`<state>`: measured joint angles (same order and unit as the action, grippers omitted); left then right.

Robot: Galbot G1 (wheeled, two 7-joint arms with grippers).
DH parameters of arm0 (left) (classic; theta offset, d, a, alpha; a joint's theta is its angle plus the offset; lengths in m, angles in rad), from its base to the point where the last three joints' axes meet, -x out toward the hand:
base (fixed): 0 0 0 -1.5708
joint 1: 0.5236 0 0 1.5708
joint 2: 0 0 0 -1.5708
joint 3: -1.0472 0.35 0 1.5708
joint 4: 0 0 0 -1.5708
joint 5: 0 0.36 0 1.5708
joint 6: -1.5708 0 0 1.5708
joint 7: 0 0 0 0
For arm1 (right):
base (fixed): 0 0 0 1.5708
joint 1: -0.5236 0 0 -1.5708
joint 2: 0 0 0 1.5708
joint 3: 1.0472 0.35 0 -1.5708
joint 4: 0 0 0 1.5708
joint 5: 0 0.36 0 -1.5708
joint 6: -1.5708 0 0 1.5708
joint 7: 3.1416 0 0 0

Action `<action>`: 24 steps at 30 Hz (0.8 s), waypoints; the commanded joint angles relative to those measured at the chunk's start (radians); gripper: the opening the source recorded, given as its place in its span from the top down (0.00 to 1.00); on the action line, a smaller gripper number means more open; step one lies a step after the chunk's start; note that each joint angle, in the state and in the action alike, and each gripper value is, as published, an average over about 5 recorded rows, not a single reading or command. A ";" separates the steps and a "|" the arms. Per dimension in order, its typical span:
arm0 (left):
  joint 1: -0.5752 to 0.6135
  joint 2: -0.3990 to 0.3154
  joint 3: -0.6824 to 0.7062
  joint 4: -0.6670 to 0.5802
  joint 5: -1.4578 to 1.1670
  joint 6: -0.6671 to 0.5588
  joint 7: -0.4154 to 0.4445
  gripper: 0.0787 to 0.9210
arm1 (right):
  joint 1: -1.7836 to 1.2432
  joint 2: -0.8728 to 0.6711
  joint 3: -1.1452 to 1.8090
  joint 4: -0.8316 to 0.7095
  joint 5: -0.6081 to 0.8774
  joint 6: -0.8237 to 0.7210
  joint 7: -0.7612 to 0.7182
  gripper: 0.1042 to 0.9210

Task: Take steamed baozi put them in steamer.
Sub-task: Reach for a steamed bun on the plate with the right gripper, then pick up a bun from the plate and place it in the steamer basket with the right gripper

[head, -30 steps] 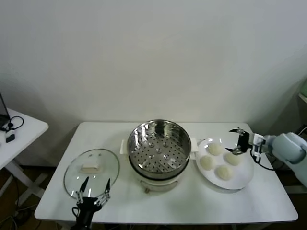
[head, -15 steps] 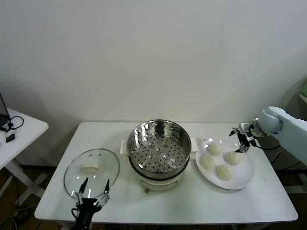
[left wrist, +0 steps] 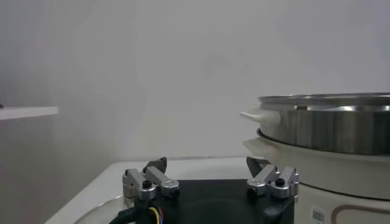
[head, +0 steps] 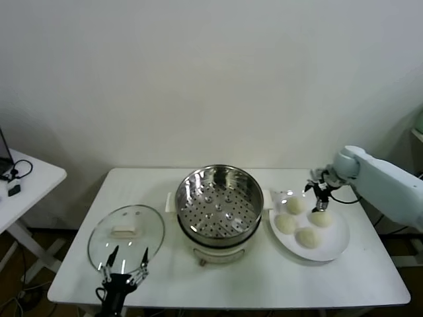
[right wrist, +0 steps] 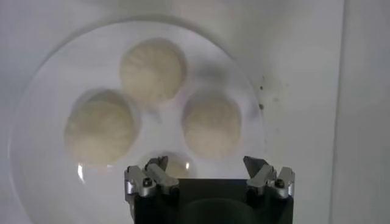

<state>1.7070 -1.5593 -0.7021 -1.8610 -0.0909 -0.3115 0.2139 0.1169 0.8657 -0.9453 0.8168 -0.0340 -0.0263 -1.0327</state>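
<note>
L gripper (head: 125, 263) sits parked at the table's (head: 370, 277) front edge near the front-left corner, fingers apart, just over the glass lid (head: 125, 231). Steamer (head: 218, 205) at table center, no buns in it. Four steamed baozi (head: 296, 222) on a white plate (head: 334, 247) toward the right edge. R gripper (head: 320, 190) hovers over the plate's back rim, fingers spread, nothing held.

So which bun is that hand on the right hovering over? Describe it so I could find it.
Start at the big steel steamer in the middle of the table; just right of it lies a white plate with four steamed baozi. The right hand hangs, open, above the rear two; the bun meant looks like the rear one nearer the steamer.
</note>
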 commanded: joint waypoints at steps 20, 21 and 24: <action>0.000 0.002 -0.005 0.006 0.003 -0.010 -0.001 0.12 | -0.041 0.129 0.078 -0.144 -0.038 0.020 0.008 0.33; 0.000 0.002 -0.005 0.006 0.003 -0.011 -0.001 0.12 | -0.034 0.126 0.073 -0.137 -0.033 0.020 0.008 0.34; 0.003 0.002 -0.006 0.005 0.003 -0.011 -0.001 0.12 | 0.014 0.106 0.026 -0.096 0.001 0.027 0.001 0.35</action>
<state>1.7072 -1.5566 -0.7067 -1.8535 -0.0876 -0.3227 0.2133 0.0889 0.9757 -0.8830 0.6940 -0.0653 -0.0049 -1.0271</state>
